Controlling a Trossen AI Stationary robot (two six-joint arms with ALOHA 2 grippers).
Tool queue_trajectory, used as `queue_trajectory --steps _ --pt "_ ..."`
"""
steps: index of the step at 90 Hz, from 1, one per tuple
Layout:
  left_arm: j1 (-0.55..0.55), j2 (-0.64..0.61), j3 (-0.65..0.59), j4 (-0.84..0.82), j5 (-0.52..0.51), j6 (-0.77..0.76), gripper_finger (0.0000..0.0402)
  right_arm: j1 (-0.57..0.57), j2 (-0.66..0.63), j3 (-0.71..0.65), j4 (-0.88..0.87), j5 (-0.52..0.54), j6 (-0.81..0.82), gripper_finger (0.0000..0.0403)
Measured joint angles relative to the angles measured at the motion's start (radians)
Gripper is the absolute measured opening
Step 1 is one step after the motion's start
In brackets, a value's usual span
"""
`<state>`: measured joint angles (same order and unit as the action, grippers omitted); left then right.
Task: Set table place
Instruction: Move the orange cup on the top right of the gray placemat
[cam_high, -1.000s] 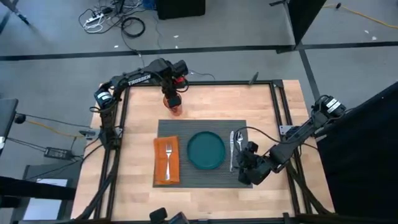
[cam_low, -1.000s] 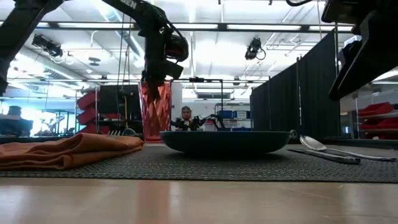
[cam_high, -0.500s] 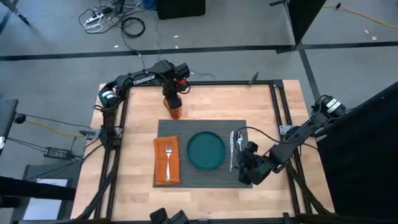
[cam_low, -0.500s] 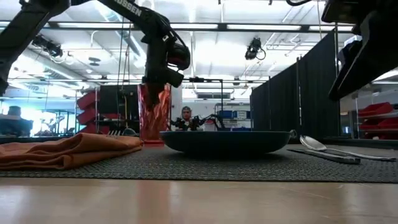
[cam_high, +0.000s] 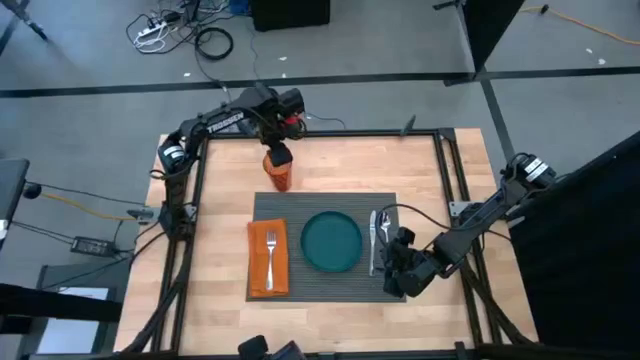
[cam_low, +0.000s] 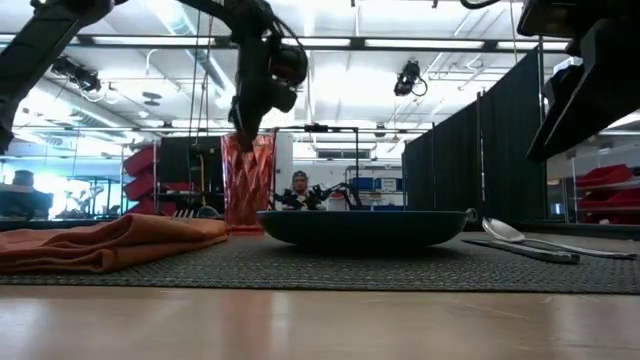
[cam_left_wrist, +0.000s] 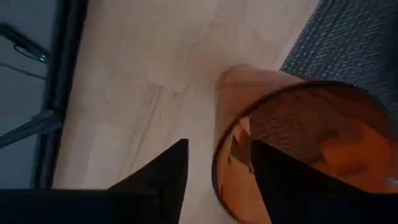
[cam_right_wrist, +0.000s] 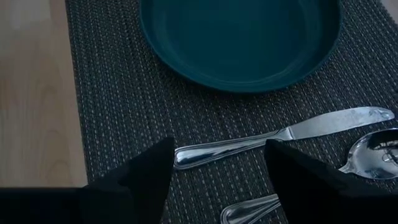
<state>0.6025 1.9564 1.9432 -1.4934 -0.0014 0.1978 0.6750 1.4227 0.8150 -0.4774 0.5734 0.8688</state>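
**Place setting laid out, left hand just above the orange cup**

The dark grey ribbed rectangular placemat (cam_high: 325, 245) lies flat in the middle of the light wood plank counter (cam_high: 220, 300). At its centre sits the round teal plate (cam_high: 332, 241). To one side of the plate, on the mat's edge nearer the left arm, the folded orange cloth napkin (cam_high: 267, 258) lies lengthwise with the silver fork (cam_high: 269, 252) on top of it. On the plate's other side the silver knife (cam_high: 373, 240) lies next to the plate and the silver spoon (cam_high: 384, 232) just beyond it, both on the mat.

The faceted translucent orange cup (cam_high: 281, 175) stands upright on the bare wood, just off the mat's far edge and near the napkin's corner. In the low view it rises behind the plate's rim.

The left hand (cam_high: 277, 155) hangs directly over the cup. In the left wrist view its two dark fingers (cam_left_wrist: 165, 177) are spread apart, one outside the rim and one over the cup's mouth, and neither presses the wall; in the low view the hand sits just above the rim.

The right hand (cam_high: 401, 275) hovers low over the mat's near corner beside the knife and spoon, its fingers (cam_right_wrist: 149, 171) spread wide and holding nothing.
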Motion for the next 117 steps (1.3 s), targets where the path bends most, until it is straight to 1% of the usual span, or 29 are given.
queue_trajectory --steps 11,19,28,46,56,67,77,86,92,100,108,117 --pt "-0.026 -0.001 0.081 -0.026 -0.034 -0.005 0.0161 0.0 0.0 0.0 0.0 -0.01 0.0 0.0226" --pt "-0.051 -0.016 0.112 -0.02 -0.037 -0.004 0.0161 0.0 0.0 0.0 0.0 -0.021 0.0 0.0226" --pt "-0.087 -0.054 0.118 -0.009 -0.05 -0.01 0.0161 0.0 0.0 0.0 0.0 -0.024 -0.002 0.0226" --pt "-0.171 -0.142 0.115 -0.019 -0.087 -0.083 0.0161 0.0 0.0 0.0 0.003 -0.024 -0.011 0.0226" --pt "-0.238 -0.191 0.115 -0.024 -0.131 -0.126 0.0161 0.0 0.0 0.0 0.02 -0.024 -0.039 0.0226" --pt "-0.301 -0.238 0.115 -0.039 -0.192 -0.183 0.0161 -0.018 -0.012 0.0 0.068 -0.027 -0.11 0.0226" --pt "-0.366 -0.269 0.115 -0.071 -0.247 -0.244 0.016 -0.054 -0.04 0.0 0.132 -0.029 -0.209 0.0227" --pt "-0.434 -0.291 0.111 -0.077 -0.305 -0.295 0.016 -0.106 -0.07 0.0 0.191 -0.069 -0.326 0.023" --pt "-0.477 -0.321 0.076 -0.063 -0.327 -0.321 0.016 -0.15 -0.081 0.0 0.22 -0.107 -0.391 0.0232" --pt "-0.518 -0.365 -0.004 -0.062 -0.365 -0.376 0.016 -0.211 -0.088 0.0 0.242 -0.156 -0.481 0.0233" --pt "-0.551 -0.417 -0.128 -0.046 -0.401 -0.439 0.016 -0.273 -0.087 0.0 0.273 -0.212 -0.581 0.0232" --pt "-0.582 -0.499 -0.288 0.023 -0.406 -0.507 0.016 -0.35 -0.084 0.02 0.282 -0.26 -0.68 0.0229"
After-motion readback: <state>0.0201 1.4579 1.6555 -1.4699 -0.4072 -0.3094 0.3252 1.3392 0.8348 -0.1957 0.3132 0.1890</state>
